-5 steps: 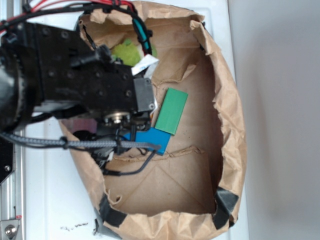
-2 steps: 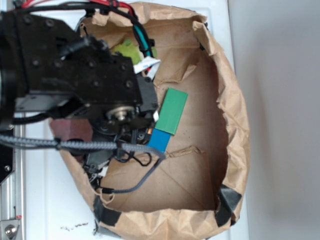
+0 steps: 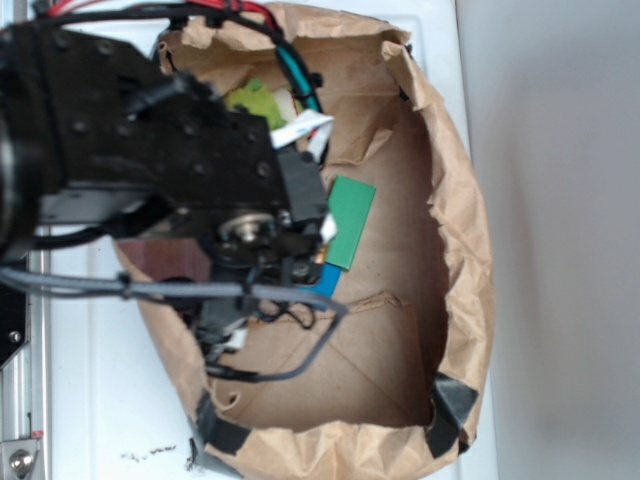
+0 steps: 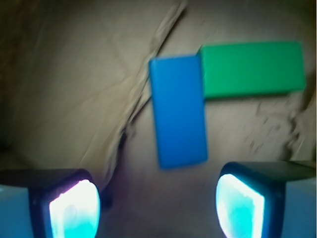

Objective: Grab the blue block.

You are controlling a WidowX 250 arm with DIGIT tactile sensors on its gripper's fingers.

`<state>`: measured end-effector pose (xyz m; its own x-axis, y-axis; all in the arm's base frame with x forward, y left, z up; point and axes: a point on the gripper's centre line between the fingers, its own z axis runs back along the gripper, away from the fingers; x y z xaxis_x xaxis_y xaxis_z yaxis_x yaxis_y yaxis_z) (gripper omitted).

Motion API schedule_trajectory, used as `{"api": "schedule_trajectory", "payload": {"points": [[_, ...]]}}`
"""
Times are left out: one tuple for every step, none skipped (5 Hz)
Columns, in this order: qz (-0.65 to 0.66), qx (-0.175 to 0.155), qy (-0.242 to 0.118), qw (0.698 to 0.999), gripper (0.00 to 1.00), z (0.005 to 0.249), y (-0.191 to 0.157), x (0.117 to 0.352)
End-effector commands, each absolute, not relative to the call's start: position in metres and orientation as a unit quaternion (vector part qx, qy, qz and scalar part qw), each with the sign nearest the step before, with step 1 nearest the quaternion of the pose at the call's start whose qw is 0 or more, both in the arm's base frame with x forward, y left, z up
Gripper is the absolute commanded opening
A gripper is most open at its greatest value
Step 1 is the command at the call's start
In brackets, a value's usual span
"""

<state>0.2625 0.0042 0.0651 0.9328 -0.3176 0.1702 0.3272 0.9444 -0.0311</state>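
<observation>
- White table carries a brown paper bag, laid open with black tape at its lower corners.
- Black robot arm reaches over the bag's left rim and covers much of the bag's left half; cables hang below it.
- Green block lies flat on the bag floor; in the exterior view it sits mid-bag, beside the arm.
- Blue block lies flat on the bag floor, its upper right corner touching the green block's end, forming an L; exterior view shows only a sliver below the green block.
- End effector is open, both fingers apart, nothing between them; blue block is just ahead of the gap, untouched.
- Yellow-green soft item at the bag's top, partly hidden.
</observation>
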Motion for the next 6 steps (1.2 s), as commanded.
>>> {"api": "schedule_trajectory", "payload": {"points": [[-0.151,-0.002,-0.131,0.98,1.0,0.072,0.016,0.298],[-0.163,-0.012,-0.127,0.978,1.0,0.071,0.007,0.295],[-0.17,-0.007,-0.119,0.978,1.0,0.058,0.002,0.292],[-0.183,-0.002,-0.095,0.978,1.0,0.047,0.0,0.281],[-0.195,-0.008,-0.081,0.977,1.0,0.047,0.001,0.268],[-0.2,-0.008,-0.085,0.976,1.0,0.044,0.0,0.266]]}}
